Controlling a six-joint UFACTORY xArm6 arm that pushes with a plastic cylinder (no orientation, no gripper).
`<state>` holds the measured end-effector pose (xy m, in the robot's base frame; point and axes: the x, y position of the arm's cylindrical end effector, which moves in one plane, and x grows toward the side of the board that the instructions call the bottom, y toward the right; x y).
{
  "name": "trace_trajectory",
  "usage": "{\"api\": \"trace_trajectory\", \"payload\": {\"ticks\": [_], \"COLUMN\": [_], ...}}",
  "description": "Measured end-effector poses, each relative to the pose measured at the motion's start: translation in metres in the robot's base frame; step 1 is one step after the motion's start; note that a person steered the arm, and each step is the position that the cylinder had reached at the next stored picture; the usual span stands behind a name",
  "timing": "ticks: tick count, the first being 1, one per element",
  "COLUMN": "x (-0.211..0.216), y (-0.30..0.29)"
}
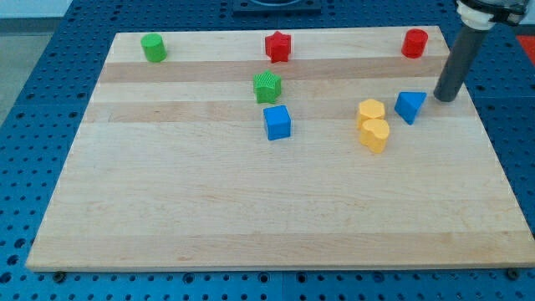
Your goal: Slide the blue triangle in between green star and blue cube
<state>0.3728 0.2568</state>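
Wooden board (251,209) — my tip (440,99) beside blue triangle (410,106).

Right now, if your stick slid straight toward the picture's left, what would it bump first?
My tip sits just right of the blue triangle, so sliding left it would probably hit that first. Depth is hard to judge, so it might only clip the triangle's upper edge.

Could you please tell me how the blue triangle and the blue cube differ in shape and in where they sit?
The blue triangle is wedge-shaped; the blue cube is square-faced. The triangle sits toward the view's right, beside the yellow blocks; the cube sits near the middle, just below the green star. My tip stands close to the triangle's right, far from the cube. Both are the same blue.
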Motion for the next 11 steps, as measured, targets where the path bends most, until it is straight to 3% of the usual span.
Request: {"api": "trace_trajectory", "payload": {"ticks": [1, 5, 11], "x": [0.021, 0.006, 0.010], "y": [-0.003, -0.102, -0.293]}}
